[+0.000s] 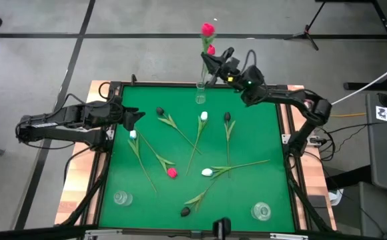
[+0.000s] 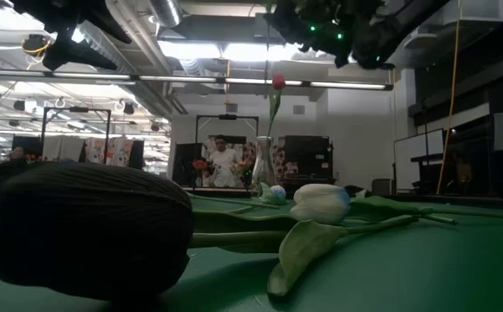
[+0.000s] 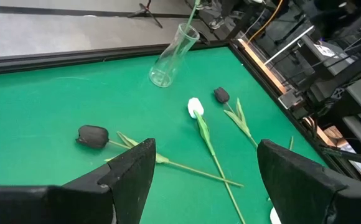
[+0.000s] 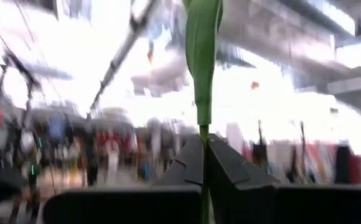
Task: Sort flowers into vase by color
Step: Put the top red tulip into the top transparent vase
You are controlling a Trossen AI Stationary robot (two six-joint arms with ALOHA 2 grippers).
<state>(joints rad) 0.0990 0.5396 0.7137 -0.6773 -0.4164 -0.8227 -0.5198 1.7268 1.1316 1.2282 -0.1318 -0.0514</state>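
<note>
From my station, the right wrist view shows a room blurred beyond reading; only a green leaf (image 4: pixel 202 56) stands sharp, and the picture's upper edge cuts it off. In the low view a black tulip head (image 2: pixel 87 227) fills the foreground and hides the table behind it. Both arms are cropped at that view's upper edge. In the high view I cannot tell whether the second pink bloom (image 1: pixel 211 49) sits inside the vase (image 1: pixel 201 93).
</note>
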